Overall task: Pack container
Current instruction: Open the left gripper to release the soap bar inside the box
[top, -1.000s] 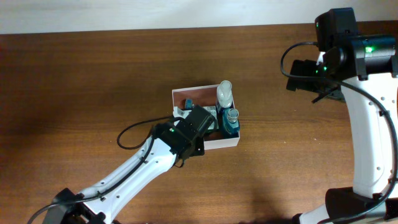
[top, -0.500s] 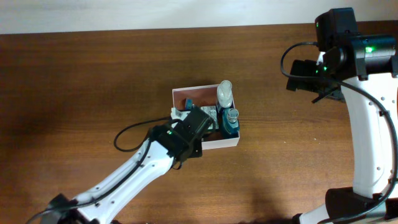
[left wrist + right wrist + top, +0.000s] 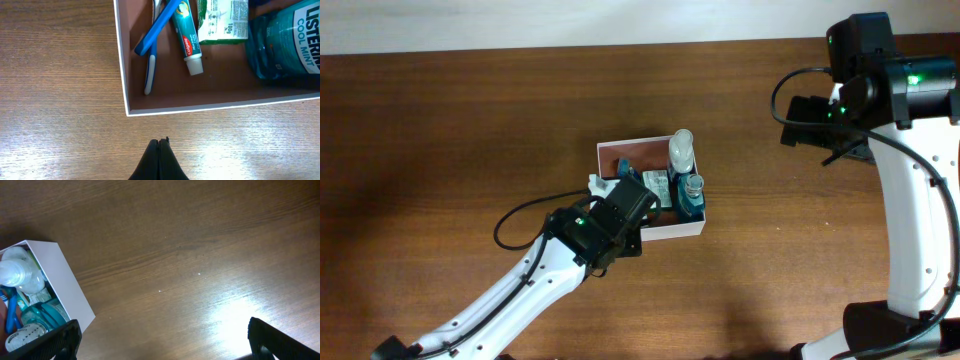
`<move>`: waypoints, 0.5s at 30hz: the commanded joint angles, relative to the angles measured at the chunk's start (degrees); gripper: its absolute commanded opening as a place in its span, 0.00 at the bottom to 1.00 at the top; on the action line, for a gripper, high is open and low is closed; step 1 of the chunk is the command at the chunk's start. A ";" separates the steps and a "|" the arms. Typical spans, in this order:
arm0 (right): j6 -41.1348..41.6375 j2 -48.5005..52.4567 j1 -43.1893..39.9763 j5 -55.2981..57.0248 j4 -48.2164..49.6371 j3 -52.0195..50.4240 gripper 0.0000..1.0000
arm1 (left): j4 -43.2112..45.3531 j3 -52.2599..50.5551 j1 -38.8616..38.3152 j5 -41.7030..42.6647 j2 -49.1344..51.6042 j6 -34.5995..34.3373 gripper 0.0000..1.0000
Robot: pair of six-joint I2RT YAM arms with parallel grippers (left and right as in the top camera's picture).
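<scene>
Brown wood-grain table [image 3: 440,130], overhead: the square, shallow, white-walled cardboard container [image 3: 675,229] with a reddish-brown inside sits mid-table. A clear plastic bottle with white cap [image 3: 680,148] and a blue mouthwash bottle [image 3: 692,197] sit along its 3 o'clock side, with a small green packet [image 3: 658,186] just beside them. My left arm [image 3: 520,290] enters from 7 o'clock, its wrist covering the container's 7 o'clock corner. My right arm [image 3: 865,90] is well apart at 2 o'clock.

Left wrist: my left gripper [image 3: 159,147] has its fingers pressed together, empty, over bare table just outside the white wall. Inside are a blue toothbrush [image 3: 156,27] and a red-banded toothpaste tube [image 3: 188,37], plus the packet and mouthwash.

Right wrist: my right gripper [image 3: 162,330] has its jaws spread wide with nothing between them. The container is at 8 o'clock.
</scene>
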 commanded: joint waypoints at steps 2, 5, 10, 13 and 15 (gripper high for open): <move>0.02 -0.07 -0.20 0.92 0.04 0.39 0.98 | -0.24 -0.44 -0.37 0.66 1.46 -0.52 0.01; 0.02 -0.07 -0.20 0.92 0.04 0.39 0.98 | -0.24 -0.50 -0.35 0.63 2.29 -0.52 0.01; 0.02 -0.07 -0.20 0.94 0.04 0.39 0.98 | -0.26 -0.90 -0.35 0.63 3.78 -0.52 0.01; 0.02 -0.07 -0.20 0.94 0.04 0.39 0.98 | -0.17 -0.90 -0.35 0.59 4.96 -0.52 0.01; 0.02 -0.07 -0.20 0.92 0.04 0.39 0.98 | 0.11 -0.90 -0.35 0.59 5.70 -0.52 0.01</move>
